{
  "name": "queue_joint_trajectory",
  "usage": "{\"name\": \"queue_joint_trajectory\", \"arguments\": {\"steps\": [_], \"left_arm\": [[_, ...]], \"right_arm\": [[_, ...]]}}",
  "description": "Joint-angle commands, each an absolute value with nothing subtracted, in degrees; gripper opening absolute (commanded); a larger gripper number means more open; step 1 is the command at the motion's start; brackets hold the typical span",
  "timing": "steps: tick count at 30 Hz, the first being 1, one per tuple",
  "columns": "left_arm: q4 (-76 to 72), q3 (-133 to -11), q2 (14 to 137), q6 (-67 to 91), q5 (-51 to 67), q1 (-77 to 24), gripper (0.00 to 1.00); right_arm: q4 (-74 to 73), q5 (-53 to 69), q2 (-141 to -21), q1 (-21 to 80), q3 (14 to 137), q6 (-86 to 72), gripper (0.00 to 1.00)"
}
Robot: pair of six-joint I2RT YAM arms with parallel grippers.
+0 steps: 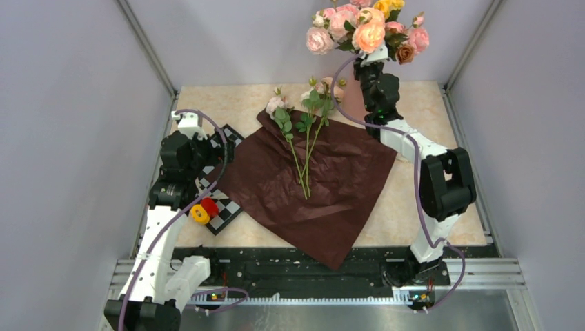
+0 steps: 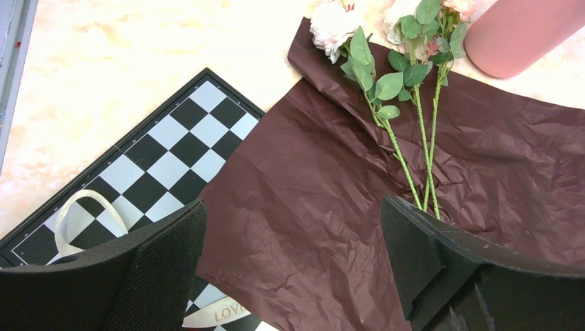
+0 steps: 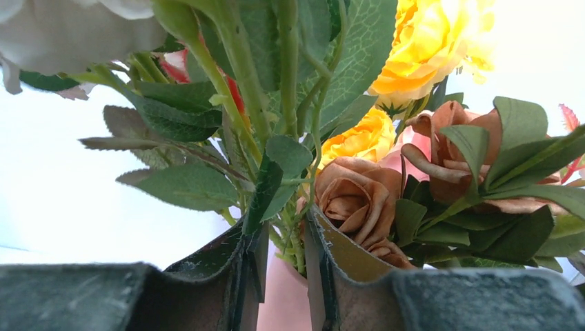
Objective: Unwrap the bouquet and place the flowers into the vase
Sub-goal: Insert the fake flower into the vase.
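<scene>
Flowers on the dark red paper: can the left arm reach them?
Probably yes. The flowers lie bare on the open paper, nothing on top. The left arm's fingers are wide open with the stems just ahead. The right arm is away at the vase.

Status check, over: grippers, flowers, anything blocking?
Left gripper open, empty, above the paper edge. Right gripper at the neck of the vase, jaws narrow around stems, grip unclear. Flowers lie loose on the unfolded paper. Big roses crowd the vase.
</scene>
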State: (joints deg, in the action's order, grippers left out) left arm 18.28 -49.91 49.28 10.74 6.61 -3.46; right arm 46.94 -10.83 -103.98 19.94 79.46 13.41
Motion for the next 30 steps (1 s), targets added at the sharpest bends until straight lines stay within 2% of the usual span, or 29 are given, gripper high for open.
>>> {"name": "queue_joint_trajectory", "arguments": {"steps": [1, 9, 15, 22, 30], "left_arm": [[17.14, -49.81, 49.07, 10.46, 7.38, -3.16, 0.99], [17.15, -49.77, 49.38, 10.46, 7.55, -3.16, 0.99], [17.09, -49.77, 49.56, 10.55, 7.74, -3.16, 0.99], [17.05, -49.76, 49.77, 10.63, 7.91, -3.16, 0.99], [17.05, -49.77, 49.72, 10.63, 7.84, -3.16, 0.99]], "right_arm": [[47.73, -10.01, -100.7, 19.67, 79.2, 13.19, 0.27], [48.06, -10.59, -100.9, 19.67, 78.26, 13.51, 0.27], [48.58, -11.47, -100.66, 19.65, 77.1, 14.55, 0.31], [49.24, -11.62, -99.92, 19.61, 75.25, 14.81, 0.42], [49.95, -11.84, -99.04, 19.7, 73.48, 15.12, 0.49]]}}
